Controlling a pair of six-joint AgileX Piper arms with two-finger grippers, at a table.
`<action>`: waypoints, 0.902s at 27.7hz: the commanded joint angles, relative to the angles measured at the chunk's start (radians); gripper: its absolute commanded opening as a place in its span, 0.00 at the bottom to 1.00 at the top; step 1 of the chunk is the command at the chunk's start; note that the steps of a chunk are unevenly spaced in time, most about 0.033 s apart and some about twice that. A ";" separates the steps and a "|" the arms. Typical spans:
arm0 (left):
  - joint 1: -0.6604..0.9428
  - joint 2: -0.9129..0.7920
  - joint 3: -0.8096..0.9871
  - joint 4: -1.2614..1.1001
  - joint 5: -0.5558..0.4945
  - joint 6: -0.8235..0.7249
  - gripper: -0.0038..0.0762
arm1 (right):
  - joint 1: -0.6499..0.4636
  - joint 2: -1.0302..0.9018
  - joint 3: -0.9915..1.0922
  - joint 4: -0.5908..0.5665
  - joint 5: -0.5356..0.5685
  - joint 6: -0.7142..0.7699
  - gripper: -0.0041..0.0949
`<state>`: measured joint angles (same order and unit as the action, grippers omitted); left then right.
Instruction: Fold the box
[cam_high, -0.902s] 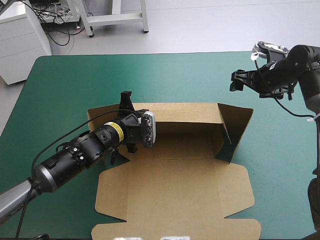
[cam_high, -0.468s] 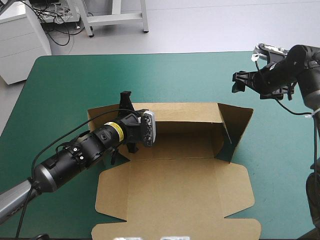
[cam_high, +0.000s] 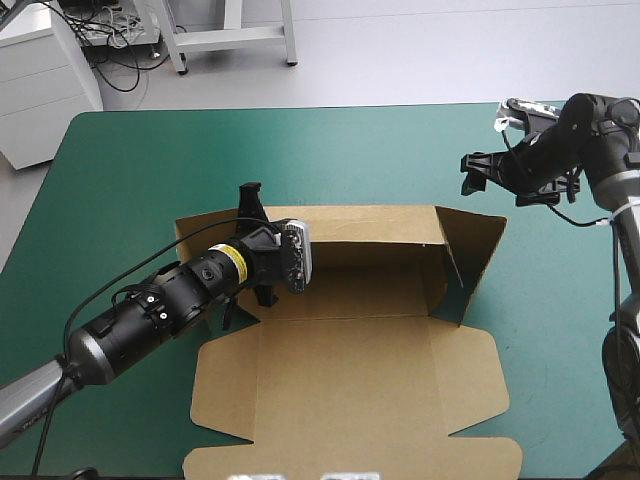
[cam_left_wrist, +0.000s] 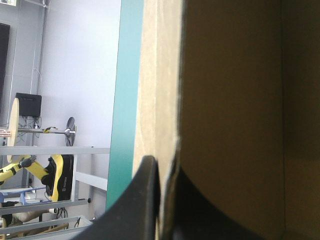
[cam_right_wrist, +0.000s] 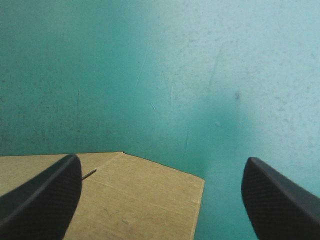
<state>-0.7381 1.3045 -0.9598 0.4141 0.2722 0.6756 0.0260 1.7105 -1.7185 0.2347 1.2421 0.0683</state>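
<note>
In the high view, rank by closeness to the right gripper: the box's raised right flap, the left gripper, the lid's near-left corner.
1. Raised right flap, close by the right gripper.
2. Left gripper, on the box's far wall, left of its middle.
3. Lid's near-left corner, at the table's near edge.

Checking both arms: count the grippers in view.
2. The left gripper is shut on the box at its far wall, left of the middle; the right gripper hangs open by its far right corner.

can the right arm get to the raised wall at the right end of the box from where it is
Probably yes. The right gripper is open above bare teal-green cover, just beyond the box's right wall, and nothing lies between them.
</note>
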 joint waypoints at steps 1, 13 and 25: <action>-0.014 0.001 0.002 -0.066 0.043 -0.033 0.01 | -0.007 -0.035 0.003 0.031 0.005 -0.016 0.83; -0.014 -0.003 -0.004 -0.062 0.045 -0.104 0.01 | -0.004 -0.127 0.141 0.076 0.007 -0.047 0.81; -0.014 -0.003 -0.008 -0.062 0.030 -0.109 0.01 | -0.004 -0.247 0.281 0.118 0.007 -0.097 0.81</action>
<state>-0.7381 1.3027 -0.9598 0.4141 0.2707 0.6020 0.0250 1.5253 -1.4315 0.3102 1.1707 0.0219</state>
